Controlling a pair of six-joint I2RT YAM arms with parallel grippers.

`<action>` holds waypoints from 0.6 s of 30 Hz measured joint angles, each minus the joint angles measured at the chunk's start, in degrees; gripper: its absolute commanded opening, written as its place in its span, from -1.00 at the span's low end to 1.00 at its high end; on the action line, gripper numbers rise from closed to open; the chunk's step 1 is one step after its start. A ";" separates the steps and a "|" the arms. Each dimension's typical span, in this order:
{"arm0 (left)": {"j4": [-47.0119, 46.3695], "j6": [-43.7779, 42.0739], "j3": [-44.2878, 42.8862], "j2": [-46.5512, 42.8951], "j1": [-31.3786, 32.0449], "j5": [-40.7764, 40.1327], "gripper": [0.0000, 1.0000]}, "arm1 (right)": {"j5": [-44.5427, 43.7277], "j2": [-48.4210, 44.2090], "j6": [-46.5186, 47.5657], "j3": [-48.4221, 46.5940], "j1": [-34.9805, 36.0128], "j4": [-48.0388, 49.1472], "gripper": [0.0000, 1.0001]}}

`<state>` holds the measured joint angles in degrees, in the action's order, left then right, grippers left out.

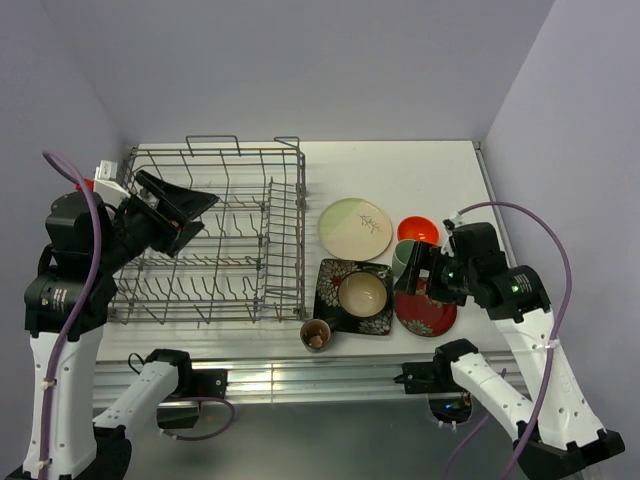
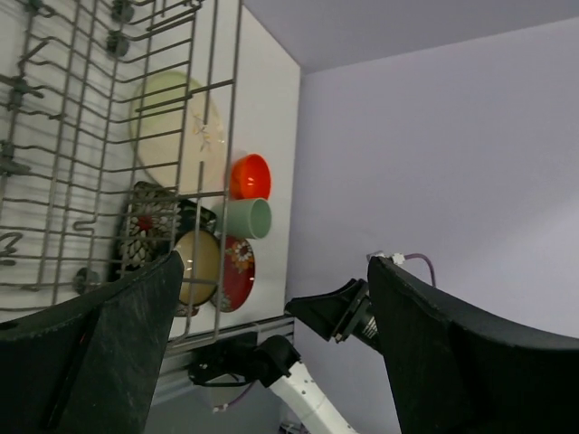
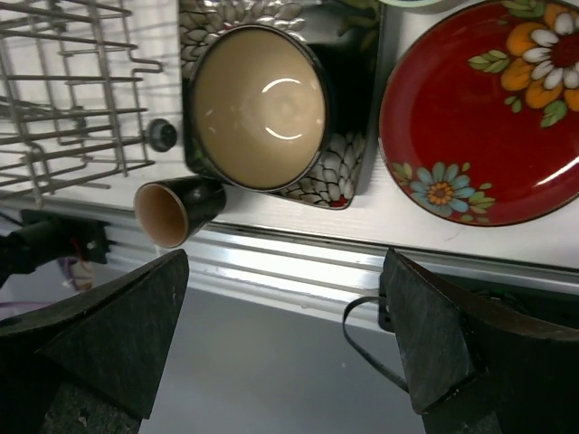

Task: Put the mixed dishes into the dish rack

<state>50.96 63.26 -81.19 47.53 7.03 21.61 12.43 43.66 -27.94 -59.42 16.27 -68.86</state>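
Dishes all sit on the table (image 1: 440,170) right of the rack (image 1: 215,262). The green plate (image 1: 355,228), orange bowl (image 1: 417,230) and green cup (image 1: 405,258) are at the back, the cream bowl (image 1: 362,294) is on the black plate (image 1: 328,292) with the red plate (image 1: 425,314) beside it, and the brown cup (image 1: 316,334) is at the near edge. My left gripper (image 1: 205,213) hangs over the rack's left half, my right gripper (image 3: 285,262) over the near edge by the black and red plates, both with jaws wide and holding nothing.
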 measured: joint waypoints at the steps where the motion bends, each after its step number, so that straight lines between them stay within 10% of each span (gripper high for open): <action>1: 0.96 -0.72 -0.07 0.00 0.00 -0.50 0.77 | -0.50 0.09 0.17 0.39 0.00 0.17 0.86; 18: 12.17 -8.76 -1.31 -0.98 0.00 -5.07 0.44 | -5.66 15.74 -8.74 10.95 8.96 15.52 0.49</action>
<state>63.13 54.50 -82.50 46.54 7.03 16.53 6.76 59.40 -36.69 -48.47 25.23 -53.34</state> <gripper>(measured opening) 0.764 0.757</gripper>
